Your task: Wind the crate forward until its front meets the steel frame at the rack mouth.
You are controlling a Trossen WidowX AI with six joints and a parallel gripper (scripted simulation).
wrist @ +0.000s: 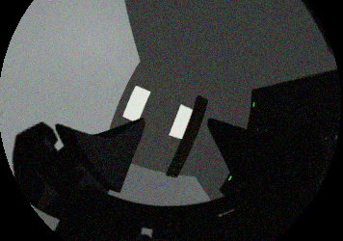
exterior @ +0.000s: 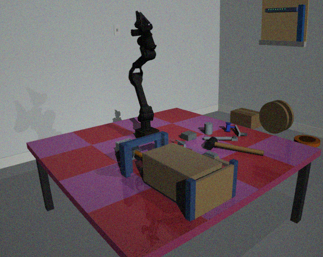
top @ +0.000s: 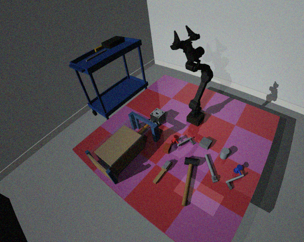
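The brown crate (top: pixel 119 144) (exterior: pixel 176 159) sits flat inside the low cubby, whose blue rear posts (exterior: pixel 190 199) show at its back end. The blue steel frame (top: pixel 132 117) (exterior: pixel 126 156) stands at the mouth, a gap ahead of the crate front. An orange strap (top: pixel 144 128) runs to the grey winch (top: pixel 157 116) with a hole on top. A grey crank with a red knob (top: pixel 185 140) and one with a blue knob (top: pixel 234 179) (exterior: pixel 238 130) lie among the tools. My gripper (top: pixel 182 31) (exterior: pixel 140 15) (wrist: pixel 176 121) is open, empty, raised high and pointing up.
On the checkered bench (top: pixel 260 123) (exterior: pixel 75 153) lie a long hammer (top: pixel 188 180) (exterior: pixel 237 147), a small mallet (top: pixel 162 171), a grey bar (top: pixel 210 167), a grey block (top: pixel 205 142) and a grey cylinder (top: pixel 224 153). A blue cart (top: pixel 108 61) stands beside the bench.
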